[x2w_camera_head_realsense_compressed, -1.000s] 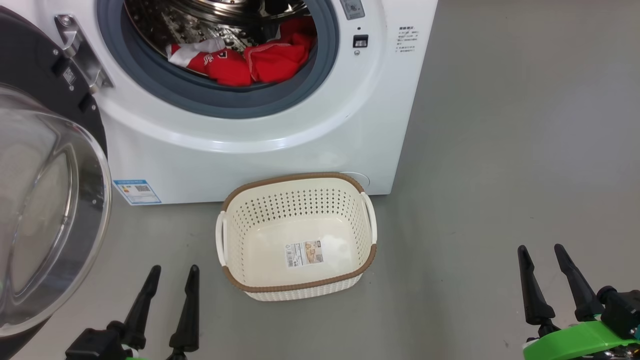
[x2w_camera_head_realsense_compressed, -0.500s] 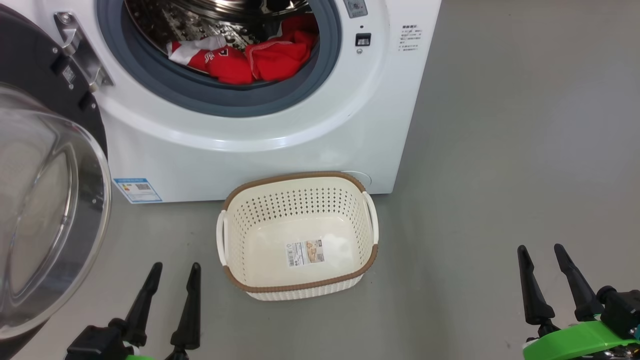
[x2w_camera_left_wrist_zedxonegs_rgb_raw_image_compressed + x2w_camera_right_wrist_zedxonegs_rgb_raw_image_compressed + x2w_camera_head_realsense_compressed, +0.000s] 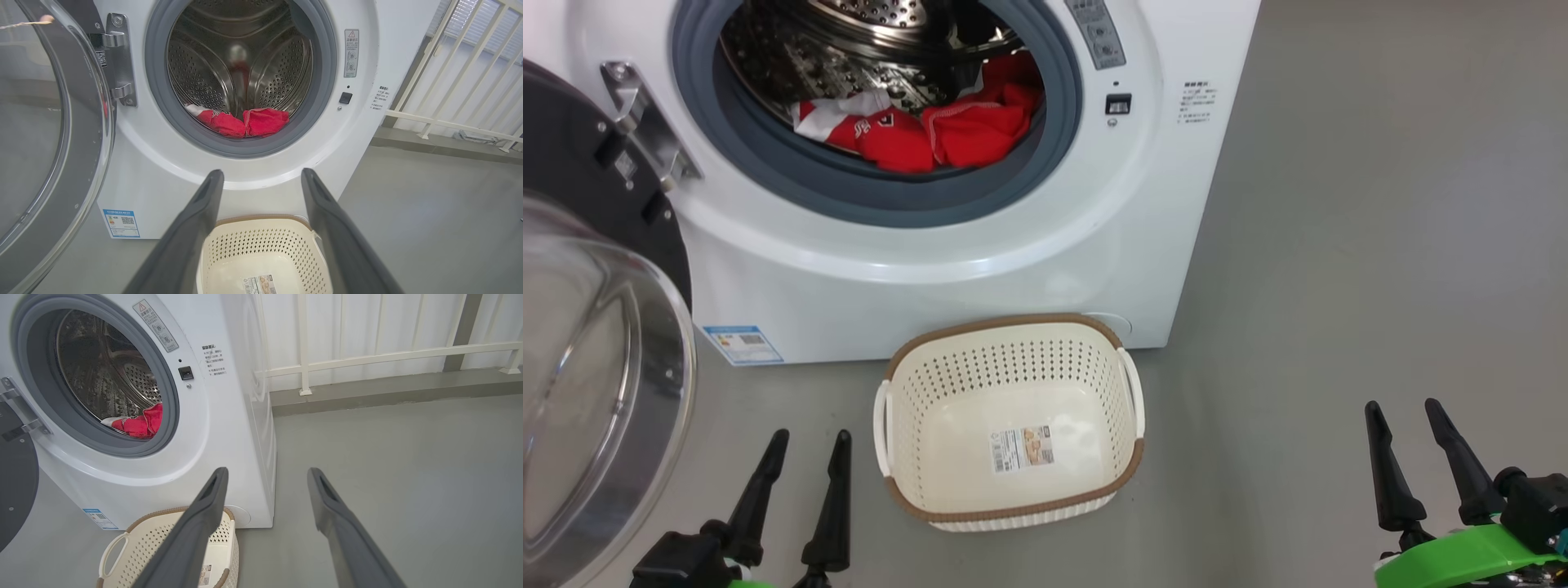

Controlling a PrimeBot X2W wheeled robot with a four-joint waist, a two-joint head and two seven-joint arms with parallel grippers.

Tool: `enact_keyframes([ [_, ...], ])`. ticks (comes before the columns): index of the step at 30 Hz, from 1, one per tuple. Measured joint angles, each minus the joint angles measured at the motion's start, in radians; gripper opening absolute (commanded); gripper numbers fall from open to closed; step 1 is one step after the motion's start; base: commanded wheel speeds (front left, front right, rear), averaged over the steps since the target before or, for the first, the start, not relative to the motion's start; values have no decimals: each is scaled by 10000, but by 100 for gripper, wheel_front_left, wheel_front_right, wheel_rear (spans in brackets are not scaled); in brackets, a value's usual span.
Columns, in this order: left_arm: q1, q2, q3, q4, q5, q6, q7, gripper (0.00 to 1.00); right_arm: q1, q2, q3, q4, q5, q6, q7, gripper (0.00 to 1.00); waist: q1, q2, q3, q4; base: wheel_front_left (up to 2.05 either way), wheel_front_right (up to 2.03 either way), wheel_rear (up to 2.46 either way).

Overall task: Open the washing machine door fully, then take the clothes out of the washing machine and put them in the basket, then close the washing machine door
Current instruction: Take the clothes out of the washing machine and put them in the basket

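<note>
The whole robot has moved closer, baring more drum (image 3: pixel 849 57). The clothes (image 3: pixel 931 135) lie inside the washing machine (image 3: pixel 947 269), door (image 3: pixel 572 163) swung open, basket (image 3: pixel 1013 367) empty before it. Left gripper (image 3: pixel 810 441) and right gripper (image 3: pixel 1403 408) gape, empty: reaching comes next.

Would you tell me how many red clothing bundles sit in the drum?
2: the left bundle and the right bundle, side by side low in the drum; more may be hidden.

Clothes (image 3: pixel 915 135) in washing machine (image 3: pixel 980 269), basket (image 3: pixel 1009 331) before it
</note>
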Motion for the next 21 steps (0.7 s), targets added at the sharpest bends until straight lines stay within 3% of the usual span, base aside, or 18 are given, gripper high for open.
enact_keyframes([
  [12, 0, 42, -19, 50, -12, 0, 0, 100, 2, 0, 90, 2, -15, 0, 0, 100, 0, 0, -92, -9, 83, -83, 0],
  [21, -12, 31, -27, 102, 8, 0, 0, 100, 1, 0, 104, 4, -15, 0, 0, 100, 0, 0, -18, 27, 10, -10, 0],
])
